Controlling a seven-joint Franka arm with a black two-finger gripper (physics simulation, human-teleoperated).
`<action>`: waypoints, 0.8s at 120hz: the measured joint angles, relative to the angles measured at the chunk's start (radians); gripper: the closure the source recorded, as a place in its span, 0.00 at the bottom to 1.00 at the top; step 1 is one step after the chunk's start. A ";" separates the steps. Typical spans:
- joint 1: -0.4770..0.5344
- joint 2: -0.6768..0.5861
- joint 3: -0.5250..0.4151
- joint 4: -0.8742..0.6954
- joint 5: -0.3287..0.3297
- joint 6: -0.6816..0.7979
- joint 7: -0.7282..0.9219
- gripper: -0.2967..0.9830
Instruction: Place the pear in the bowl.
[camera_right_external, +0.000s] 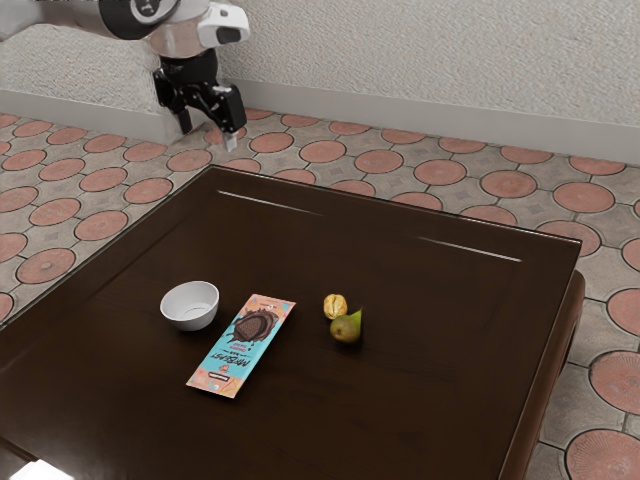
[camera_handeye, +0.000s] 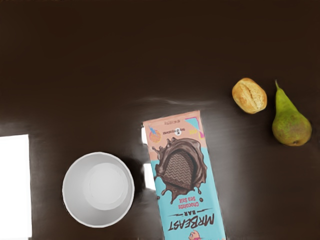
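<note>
"Our black fingers?"
"Parted, empty, near the dark bench's far corner in the exterior view. The green pear lies mid-bench, outside the round white bowl."
"Danger?"
"Descending off-centre, we could knock the golden bread roll beside it."
"Hidden?"
"Part of that roll, behind our pear; the wrist view crops the pink-and-blue chocolate bar."

Even, fairly bright light covers the pale wall and the tiled floor in the exterior view, while the glossy bench stays very dark. Two thin glints cross it, at upper left and upper right of the frame's middle, and white glare burns out in the lower left corner. In the wrist view, a blank white reflection lies beyond the bowl, smaller ones touch the chocolate bar's edge, and grey sheen spreads toward the softly shaded pear.
</note>
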 joint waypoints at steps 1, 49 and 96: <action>-0.002 0.001 -0.001 0.000 0.000 0.000 0.001 0.23; -0.008 0.119 -0.007 -0.236 -0.190 0.059 0.011 0.23; -0.010 0.383 -0.130 -0.218 -0.422 0.337 0.000 0.23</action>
